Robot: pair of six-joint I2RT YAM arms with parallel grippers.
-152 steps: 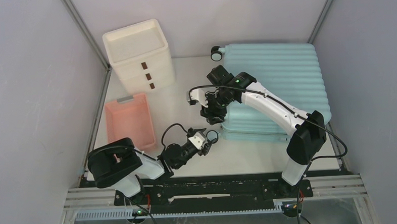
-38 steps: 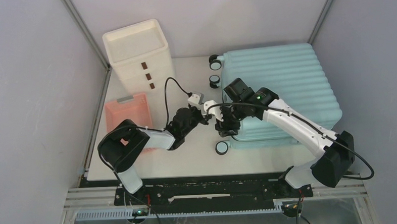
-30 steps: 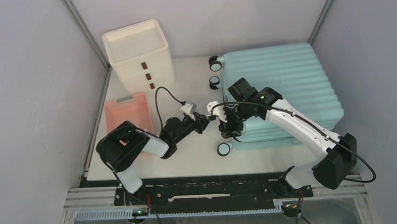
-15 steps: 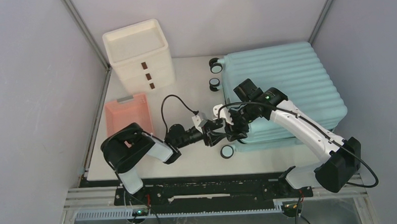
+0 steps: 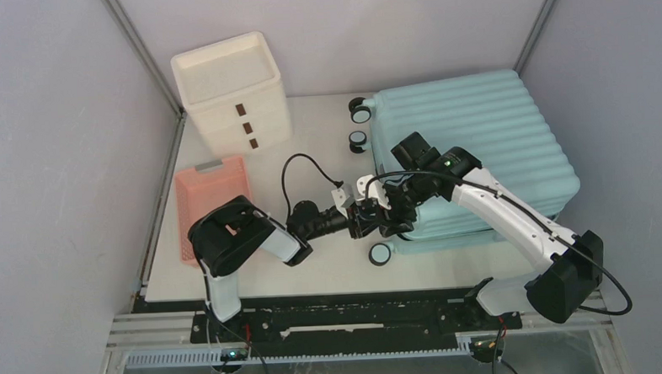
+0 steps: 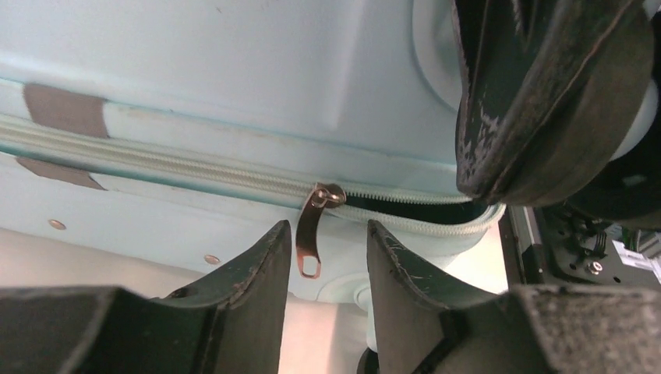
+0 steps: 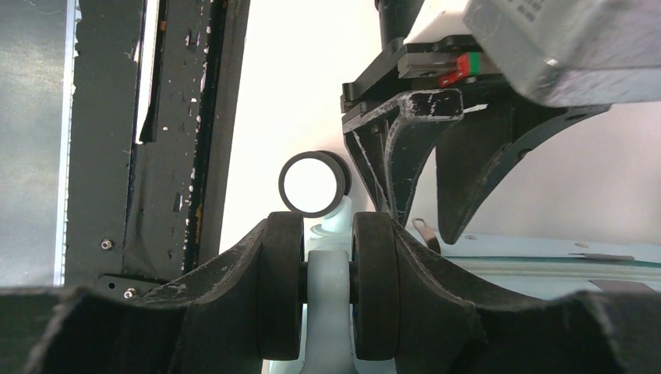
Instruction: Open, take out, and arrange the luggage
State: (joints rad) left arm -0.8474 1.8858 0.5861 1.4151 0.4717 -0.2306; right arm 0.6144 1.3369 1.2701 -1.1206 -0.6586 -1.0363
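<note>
The luggage, a pale blue ribbed suitcase, lies flat on the right of the table with its wheels toward the middle. My right gripper is shut on one twin wheel at the near left corner, one finger outside each black tyre. My left gripper is open at the suitcase's side seam. In the left wrist view the metal zipper pull hangs between my fingers, close to the left one. The zip gapes dark to the right of the slider. The lining is hidden.
A white three-drawer box stands at the back left, with a pink basket in front of it, partly behind my left arm. Other suitcase wheels sit near the front edge and at the back. Walls close in on both sides.
My left arm has swung right to the suitcase's side seam and its jaws are closing around the zipper pull. The right gripper still holds the wheel; the suitcase has turned slightly.
</note>
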